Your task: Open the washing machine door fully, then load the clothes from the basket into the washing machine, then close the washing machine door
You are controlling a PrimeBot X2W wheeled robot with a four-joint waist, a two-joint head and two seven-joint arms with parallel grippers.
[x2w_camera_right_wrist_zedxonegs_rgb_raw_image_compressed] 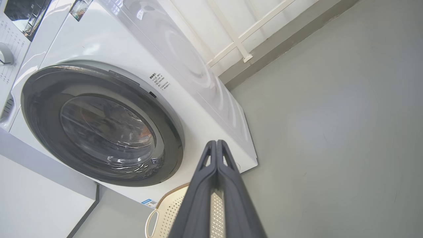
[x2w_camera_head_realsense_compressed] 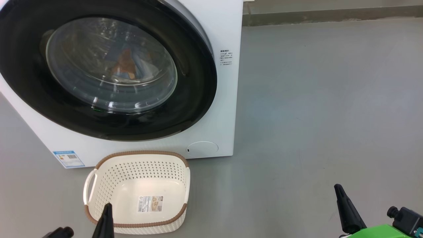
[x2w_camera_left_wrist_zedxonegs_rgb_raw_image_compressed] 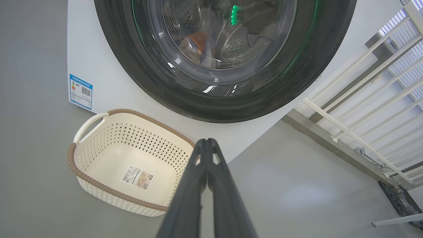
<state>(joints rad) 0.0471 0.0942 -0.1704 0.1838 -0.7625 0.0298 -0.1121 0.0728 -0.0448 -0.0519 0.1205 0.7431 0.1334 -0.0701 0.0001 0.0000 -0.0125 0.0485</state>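
Two pairs of jaws, both pressed together and holding nothing. On our left jaws the long dark fingers (x2w_camera_left_wrist_zedxonegs_rgb_raw_image_compressed: 188,198) lie flat against each other right to the tips, and the fingers (x2w_camera_right_wrist_zedxonegs_rgb_raw_image_compressed: 198,198) of our right jaws do the same.

Just ahead of the left jaws and a little to their left sits the basket (x2w_camera_head_realsense_compressed: 132,172) on the grey floor (x2w_camera_head_realsense_compressed: 314,99), a label sticker (x2w_camera_head_realsense_compressed: 150,203) showing on its bottom. In the head view the left tip overlaps the basket's near rim; we cannot tell whether it touches. The right jaws hang over open floor, well to the basket's right.

Beyond the basket, straight ahead of the left jaws, stands the washing machine (x2w_camera_head_realsense_compressed: 228,99). The washing machine door (x2w_camera_head_realsense_compressed: 198,82) lies flat against its front. Through the glass we see the clothes (x2w_camera_head_realsense_compressed: 125,66) inside the drum.

Farthest off, past the right jaws, a white railing (x2w_camera_right_wrist_zedxonegs_rgb_raw_image_compressed: 238,43) lines the wall.
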